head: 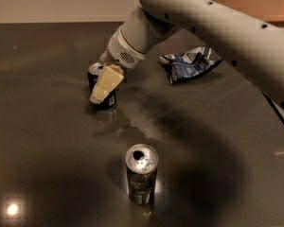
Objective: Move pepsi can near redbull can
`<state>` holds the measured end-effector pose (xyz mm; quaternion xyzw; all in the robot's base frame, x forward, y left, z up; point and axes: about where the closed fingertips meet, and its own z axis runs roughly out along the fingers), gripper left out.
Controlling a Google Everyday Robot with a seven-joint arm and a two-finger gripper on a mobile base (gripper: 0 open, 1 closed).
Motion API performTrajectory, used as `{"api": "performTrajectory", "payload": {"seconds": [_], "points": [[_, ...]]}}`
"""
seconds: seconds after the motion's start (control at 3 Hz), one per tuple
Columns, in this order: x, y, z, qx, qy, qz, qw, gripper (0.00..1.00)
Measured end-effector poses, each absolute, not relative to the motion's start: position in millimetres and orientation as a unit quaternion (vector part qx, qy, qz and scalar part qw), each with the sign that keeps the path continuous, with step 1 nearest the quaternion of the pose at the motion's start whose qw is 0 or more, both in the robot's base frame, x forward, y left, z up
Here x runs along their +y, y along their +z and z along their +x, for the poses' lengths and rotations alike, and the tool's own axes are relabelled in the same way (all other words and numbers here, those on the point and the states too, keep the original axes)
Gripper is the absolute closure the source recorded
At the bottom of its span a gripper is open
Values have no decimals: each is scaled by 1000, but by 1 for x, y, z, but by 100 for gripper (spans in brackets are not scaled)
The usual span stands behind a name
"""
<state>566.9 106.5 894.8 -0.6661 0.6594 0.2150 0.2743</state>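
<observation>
The pepsi can [94,73] is dark blue with a silver top and stands upright on the dark table [47,141], left of centre. My gripper [102,91] is down at this can, its cream-coloured end covering the can's front and right side. The redbull can [141,174] is silver-grey with a shiny top and stands upright nearer the front, well apart from the pepsi can. The large white arm [203,27] reaches in from the upper right.
A crumpled blue and white snack bag [189,63] lies on the table to the right of the pepsi can, partly behind the arm. The table's right edge [281,117] runs diagonally at the far right.
</observation>
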Motion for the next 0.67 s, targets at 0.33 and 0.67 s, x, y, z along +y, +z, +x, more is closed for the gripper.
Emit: {"api": "performTrajectory", "payload": {"seconds": [0.33,0.67], "points": [[108,899,562,654,223,-668,277,41],[101,907,556,646,229,-671,283,64]]}}
